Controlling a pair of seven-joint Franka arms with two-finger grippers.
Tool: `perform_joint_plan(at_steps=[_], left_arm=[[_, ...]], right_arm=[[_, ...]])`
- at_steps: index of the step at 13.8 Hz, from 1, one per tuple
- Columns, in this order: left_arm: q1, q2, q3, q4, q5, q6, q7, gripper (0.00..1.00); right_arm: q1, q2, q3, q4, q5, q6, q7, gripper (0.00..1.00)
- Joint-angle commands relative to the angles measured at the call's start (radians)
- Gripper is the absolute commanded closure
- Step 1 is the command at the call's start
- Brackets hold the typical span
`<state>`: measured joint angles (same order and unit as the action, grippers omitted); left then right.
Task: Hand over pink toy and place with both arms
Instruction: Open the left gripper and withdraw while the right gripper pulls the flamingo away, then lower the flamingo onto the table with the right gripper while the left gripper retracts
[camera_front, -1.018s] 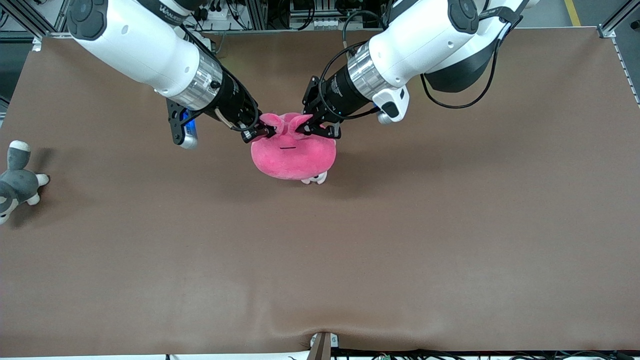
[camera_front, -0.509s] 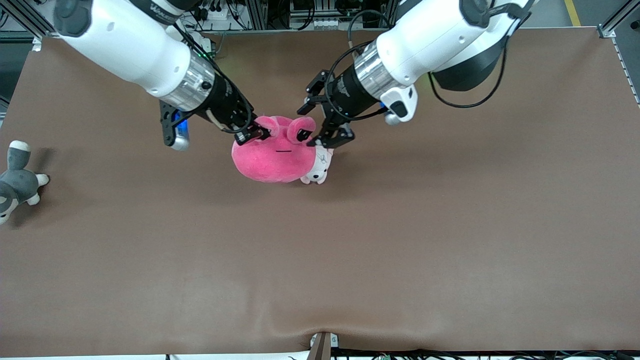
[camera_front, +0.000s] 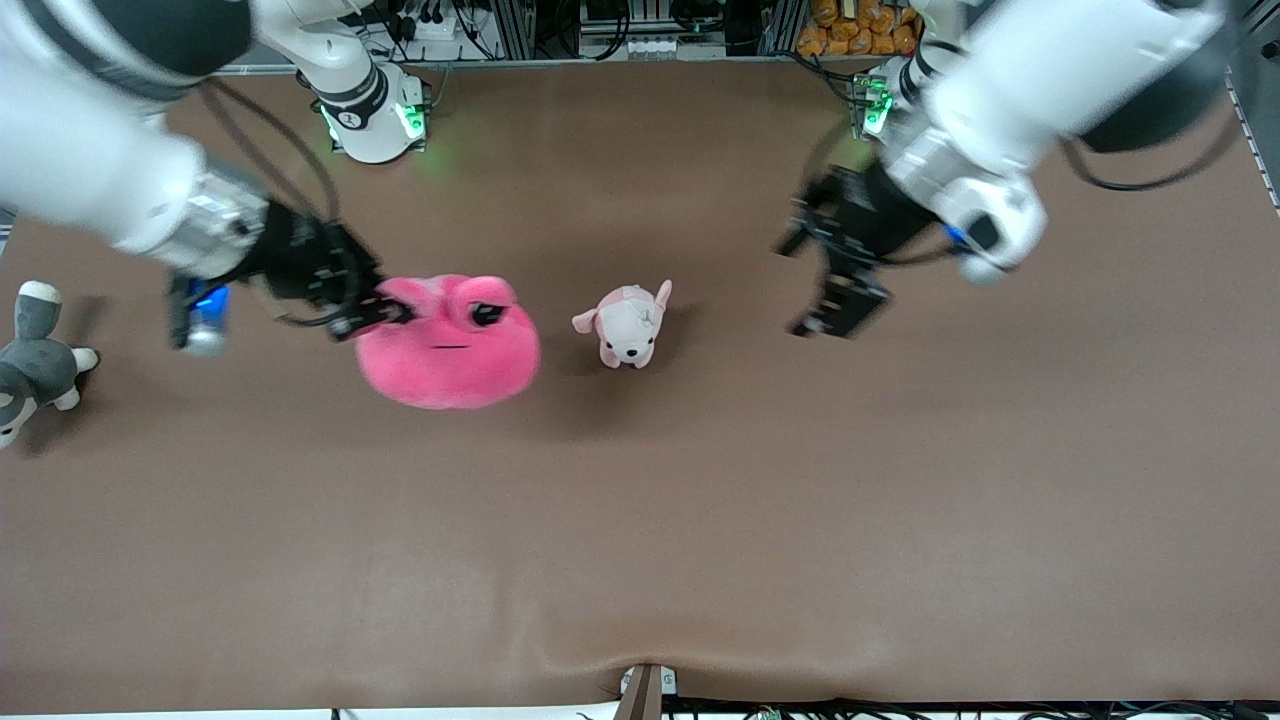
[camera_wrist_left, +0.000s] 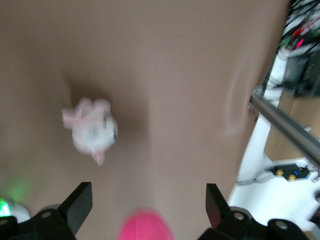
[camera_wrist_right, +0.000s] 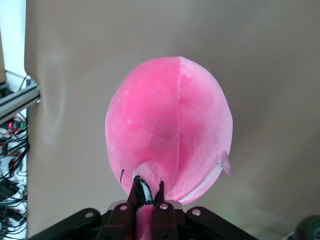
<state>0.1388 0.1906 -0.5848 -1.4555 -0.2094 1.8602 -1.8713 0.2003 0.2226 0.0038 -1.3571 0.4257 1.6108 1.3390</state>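
The right gripper is clamped on one eye bulge of the pink toy and holds it up over the table, toward the right arm's end. In the right wrist view the fingers are pressed together on that bulge, w/ the toy's round body hanging under them. The left gripper is over the table toward the left arm's end, fingers wide apart, nothing between them. The small puppy plush lies on the table at approx. 3 o'clock from the toy, between both grippers. The grey plush lies at the table edge, approx. 9 o'clock from the toy.
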Motion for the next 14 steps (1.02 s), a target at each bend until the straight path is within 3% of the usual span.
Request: perform_joint_plan(at_steps=[1,5,7,9,14], left_arm=[[0.108,-0.006,-0.010,-0.011,0.075,-0.065,0.244,0.00],[0.237,0.003,-0.007,-0.009,0.153,-0.238,0.837,0.00],[0.313,0.007,-0.006,-0.008,0.206,-0.253,1.102,0.00],[0.326,0.000,-0.006,-0.005,0.318,-0.266,1.330,0.00],[0.328,-0.016,-0.004,0.032,0.396,-0.303,1.526,0.00]], right_arm=[[-0.149,0.020,0.015,-0.002,0.027,-0.086,-0.194,1.00],[-0.310,0.095,0.015,-0.051,0.025,-0.149,-0.369,1.00],[-0.364,0.122,0.013,-0.101,0.024,-0.149,-0.450,1.00],[-0.399,0.153,0.013,-0.135,0.024,-0.141,-0.494,1.00],[-0.458,0.189,0.015,-0.215,0.024,-0.121,-0.501,1.00]])
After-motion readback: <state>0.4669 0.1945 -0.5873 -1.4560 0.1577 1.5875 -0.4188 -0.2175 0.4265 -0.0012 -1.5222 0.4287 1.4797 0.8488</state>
